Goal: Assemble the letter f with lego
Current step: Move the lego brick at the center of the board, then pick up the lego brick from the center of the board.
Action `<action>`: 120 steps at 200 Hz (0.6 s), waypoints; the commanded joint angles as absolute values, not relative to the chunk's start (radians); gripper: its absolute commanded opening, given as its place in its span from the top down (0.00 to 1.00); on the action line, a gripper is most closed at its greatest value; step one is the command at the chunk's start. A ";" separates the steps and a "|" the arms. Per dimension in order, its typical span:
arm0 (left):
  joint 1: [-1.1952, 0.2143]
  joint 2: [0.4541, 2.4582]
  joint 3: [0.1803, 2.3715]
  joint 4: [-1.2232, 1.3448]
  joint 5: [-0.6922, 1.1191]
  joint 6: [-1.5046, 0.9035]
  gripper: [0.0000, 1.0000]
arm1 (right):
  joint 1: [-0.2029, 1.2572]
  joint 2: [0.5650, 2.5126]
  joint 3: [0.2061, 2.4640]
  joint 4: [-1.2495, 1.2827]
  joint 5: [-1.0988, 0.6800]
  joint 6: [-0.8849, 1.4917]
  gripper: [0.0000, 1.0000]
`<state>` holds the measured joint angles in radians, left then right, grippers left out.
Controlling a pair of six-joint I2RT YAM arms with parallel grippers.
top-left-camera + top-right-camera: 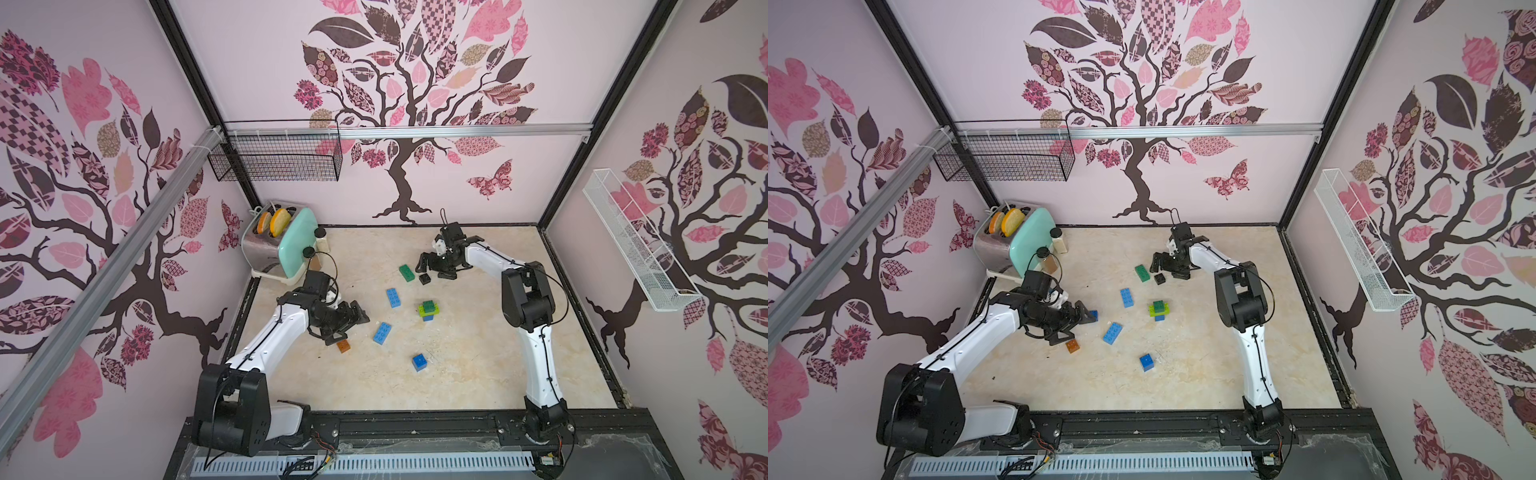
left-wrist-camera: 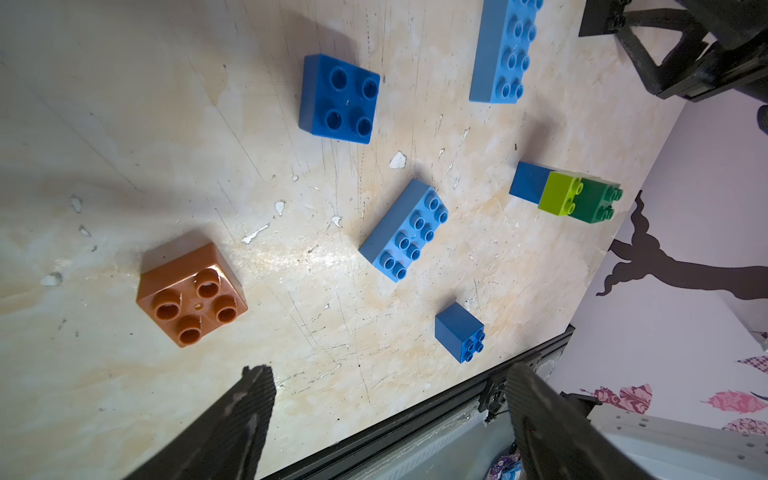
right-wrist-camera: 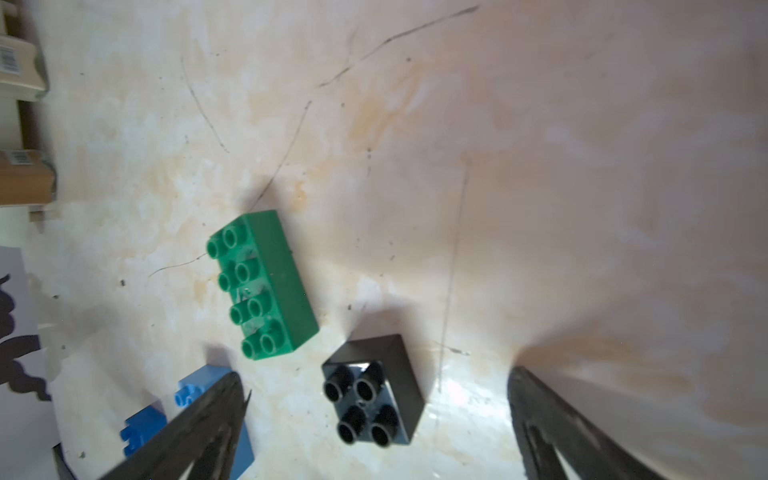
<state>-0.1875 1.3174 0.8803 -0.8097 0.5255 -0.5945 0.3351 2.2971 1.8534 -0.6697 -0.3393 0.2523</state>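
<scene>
As things stand, stage: early. Only a small stack [image 1: 429,311] of three studded plastic bricks, blue under lime green under dark green, is joined, so most of the f is not yet built.
Lego beyond the stack, toward the back wall: a dark green oblong studded brick [image 1: 407,273] and a black square studded brick [image 3: 374,399] lie just beside each other, not touching.
Lego on the stack's left-arm side: a light blue oblong studded brick [image 1: 393,298] lies near the stack, and a second light blue oblong studded brick [image 1: 382,333] lies further off. A blue square studded brick [image 2: 338,99] and a brown square studded brick [image 2: 191,295] lie well apart from the stack.
Lego on the stack's robot side: another blue square brick [image 1: 419,362] lies alone.
Resting pose: every loose brick sits studs up on the marbled table [image 1: 478,353], which suits pressing one onto another.
State of the right gripper [image 1: 435,269]: its jaws are spread wide and hold nothing. It is low over the black brick, with a finger on either side and clear of it. This looks like lining up for a pinch across its flat sides.
State of the left gripper [image 1: 349,328]: its jaws are wide and empty. It hangs between the blue square brick and the brown one, probably kept clear of the stack.
Risk: a skewed pinch could nudge the black brick into the dark green one.
</scene>
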 commanded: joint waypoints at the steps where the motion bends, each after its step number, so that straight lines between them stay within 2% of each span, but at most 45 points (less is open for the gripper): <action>1: -0.182 1.286 0.873 -0.825 0.517 -0.580 0.09 | 0.345 2.287 1.877 -0.724 -0.212 0.200 0.01; 33: -0.182 1.292 0.868 -0.838 0.509 -0.580 0.09 | 0.392 2.326 1.909 -0.752 -0.133 0.200 0.01; 120: -0.181 1.289 0.870 -0.889 0.485 -0.583 0.09 | 0.434 2.283 1.766 -0.621 -0.087 0.200 0.01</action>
